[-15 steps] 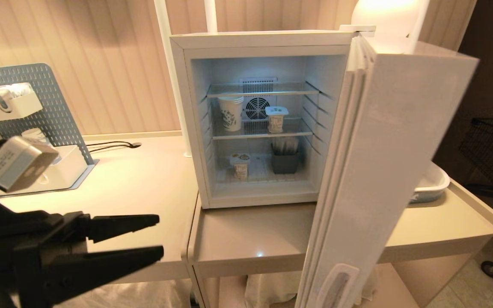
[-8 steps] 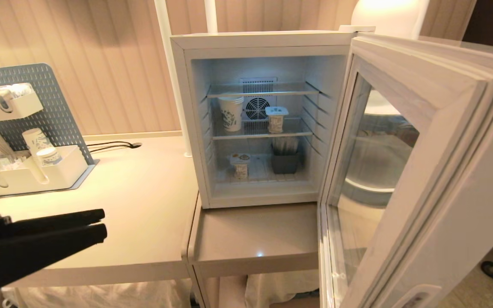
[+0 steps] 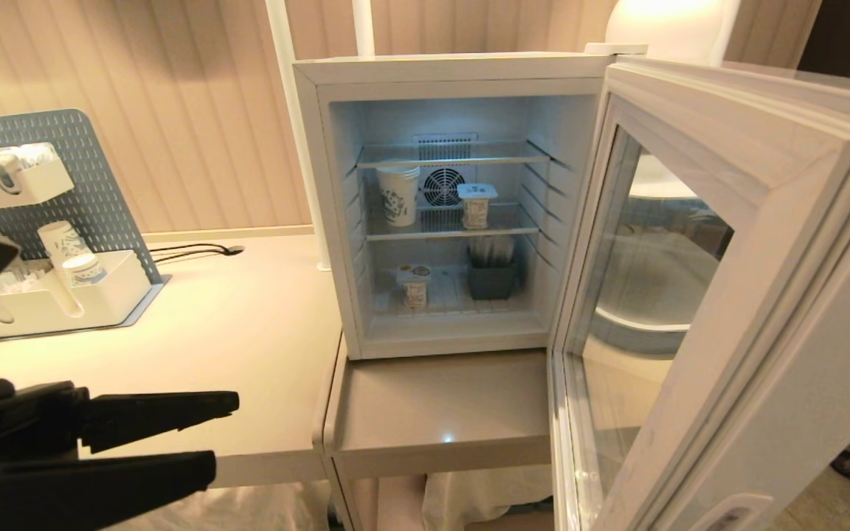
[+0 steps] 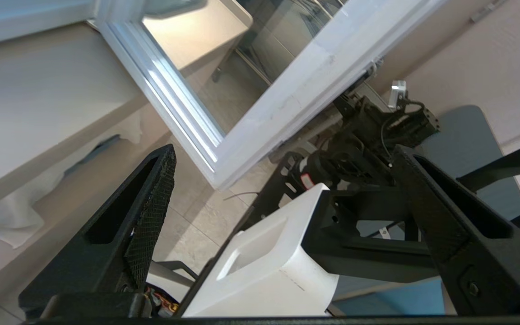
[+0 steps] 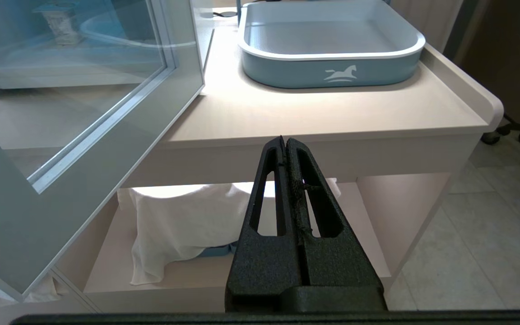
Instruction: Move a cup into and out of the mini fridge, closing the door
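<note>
A small white plastic cup (image 3: pixel 477 204) with a squarish lid stands on the middle wire shelf of the white boxy mini fridge (image 3: pixel 440 199), beside a taller paper cup (image 3: pixel 398 194); the glass-windowed door (image 3: pixel 698 310) hangs wide open over the beige bench (image 3: pixel 248 324); the left gripper (image 3: pixel 218 435) hovers off the bench's front edge, fingers spread and empty; the right gripper (image 5: pixel 285 149) sits clenched below the bench's front edge.
</note>
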`<state>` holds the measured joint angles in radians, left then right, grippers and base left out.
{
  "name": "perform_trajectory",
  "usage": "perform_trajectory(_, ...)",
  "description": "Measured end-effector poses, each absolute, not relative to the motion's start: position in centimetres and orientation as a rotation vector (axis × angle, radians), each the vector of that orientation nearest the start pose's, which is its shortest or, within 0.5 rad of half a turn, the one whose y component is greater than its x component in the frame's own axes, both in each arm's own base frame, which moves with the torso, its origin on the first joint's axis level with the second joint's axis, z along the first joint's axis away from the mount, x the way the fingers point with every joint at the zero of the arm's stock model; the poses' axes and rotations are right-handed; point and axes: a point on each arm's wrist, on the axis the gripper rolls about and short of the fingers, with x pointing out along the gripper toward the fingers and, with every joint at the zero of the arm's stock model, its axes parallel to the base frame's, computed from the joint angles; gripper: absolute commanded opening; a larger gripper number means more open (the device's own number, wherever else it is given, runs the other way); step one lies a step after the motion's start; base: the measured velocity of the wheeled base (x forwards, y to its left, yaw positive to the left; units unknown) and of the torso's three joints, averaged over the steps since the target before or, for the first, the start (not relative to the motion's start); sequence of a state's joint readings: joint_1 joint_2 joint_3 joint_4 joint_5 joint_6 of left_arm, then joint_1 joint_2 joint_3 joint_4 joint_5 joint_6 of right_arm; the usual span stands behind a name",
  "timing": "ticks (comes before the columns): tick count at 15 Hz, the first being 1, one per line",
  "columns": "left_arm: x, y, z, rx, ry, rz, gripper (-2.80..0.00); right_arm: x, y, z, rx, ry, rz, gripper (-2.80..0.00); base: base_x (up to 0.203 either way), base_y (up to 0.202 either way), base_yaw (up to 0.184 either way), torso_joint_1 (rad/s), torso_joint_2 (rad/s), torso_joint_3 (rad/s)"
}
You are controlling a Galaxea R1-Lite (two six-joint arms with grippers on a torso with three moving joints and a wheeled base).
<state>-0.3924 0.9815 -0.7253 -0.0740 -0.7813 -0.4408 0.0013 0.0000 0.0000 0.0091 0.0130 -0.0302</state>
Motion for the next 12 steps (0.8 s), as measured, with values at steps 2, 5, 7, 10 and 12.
perform_trajectory(2,10.2,-6.2,25.9,-0.423,0.461,-1.123,0.0,-2.3,0.0,7.5,-0.03,0.009,0.014,-2.8,0.0,0.0,0.0,0.0,0.0,0.0)
perform_trajectory(5,10.4,-6.3,25.6,-0.421,0.474,-1.129,0.0,-2.3,0.0,7.5,-0.03,0.009,0.015,-2.8,0.0,0.0,0.0,0.0,0.0,0.0)
perform_trajectory(7,11.0,-6.9,25.6,-0.418,0.465,-1.153,0.0,-2.3,0.0,7.4,-0.03,0.009,0.014,-2.8,0.0,0.0,0.0,0.0,0.0,0.0)
perform_trajectory(10,12.8,-8.8,25.4,-0.404,0.464,-1.214,0.0,-2.3,0.0,7.5,-0.029,0.009,0.013,-2.8,0.0,0.0,0.0,0.0,0.0,0.0)
perform_trajectory(12,14.9,-10.6,24.8,-0.398,0.488,-1.241,0.0,-2.3,0.0,7.5,-0.03,0.009,0.014,-2.8,0.0,0.0,0.0,0.0,0.0,0.0)
